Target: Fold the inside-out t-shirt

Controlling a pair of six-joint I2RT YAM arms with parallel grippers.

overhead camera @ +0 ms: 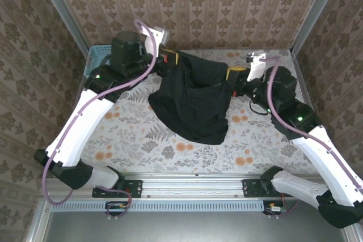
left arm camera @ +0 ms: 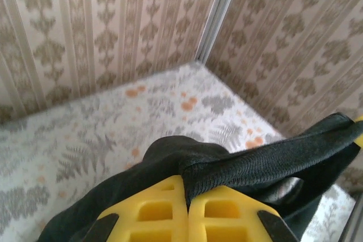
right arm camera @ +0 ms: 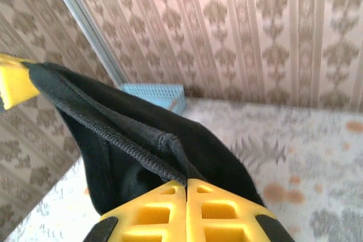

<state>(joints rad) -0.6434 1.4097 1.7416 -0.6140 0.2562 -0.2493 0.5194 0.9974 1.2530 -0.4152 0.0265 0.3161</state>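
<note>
The inside-out t-shirt [overhead camera: 195,103], plain black, is stretched by a hemmed edge between my two grippers at the far side of the table, and its body sags down onto the cloth. My left gripper [overhead camera: 173,59] is shut on the left end of that edge; in the left wrist view its yellow fingers [left arm camera: 164,213] pinch a ribbed fold of the t-shirt [left arm camera: 266,162]. My right gripper [overhead camera: 231,73] is shut on the other end; in the right wrist view it [right arm camera: 186,184] clamps a stitched seam of the t-shirt [right arm camera: 147,134]. The shirt's far underside is hidden.
A light blue basket [overhead camera: 97,56] sits in the far left corner behind my left arm, also seen as the basket [right arm camera: 153,93] from the right wrist. The floral-covered table [overhead camera: 142,140] is walled by patterned panels on three sides. A metal rail runs along the near edge.
</note>
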